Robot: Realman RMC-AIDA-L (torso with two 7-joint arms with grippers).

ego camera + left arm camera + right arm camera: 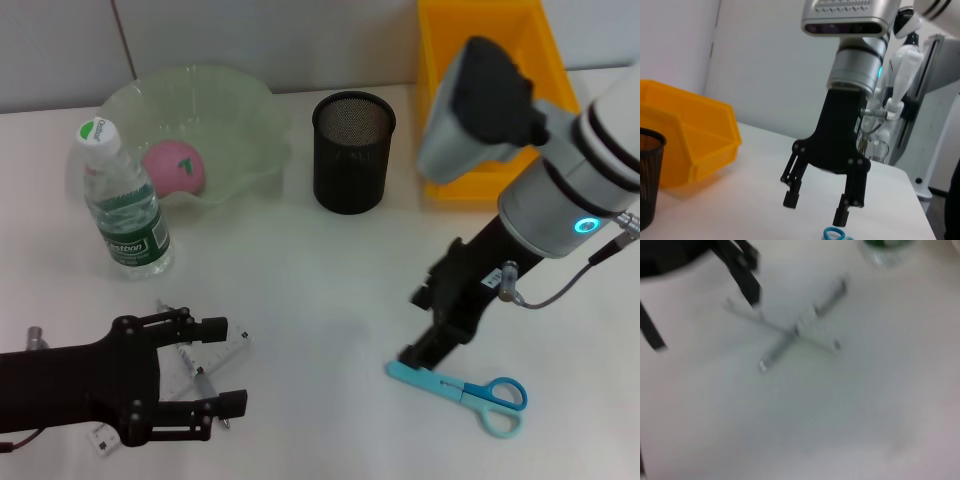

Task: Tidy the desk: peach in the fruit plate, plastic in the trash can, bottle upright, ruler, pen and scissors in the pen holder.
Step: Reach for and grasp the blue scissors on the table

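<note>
Peach [175, 168] is seen in the fruit plate [250, 120] and bottle [122, 203] upright, label unreadable. Ruler [225, 352] and pen [203, 383] are left under the spread left end effector [232, 365]; scissors [465, 390] are left on the desk [320, 280] by the spread right end effector [816, 207]. Pen holder [352, 150] is seen empty.

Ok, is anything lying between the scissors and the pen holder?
Only the right gripper, poised at the scissors' blade end. Beyond it the table is bare up to the pen holder, in the head view.
</note>
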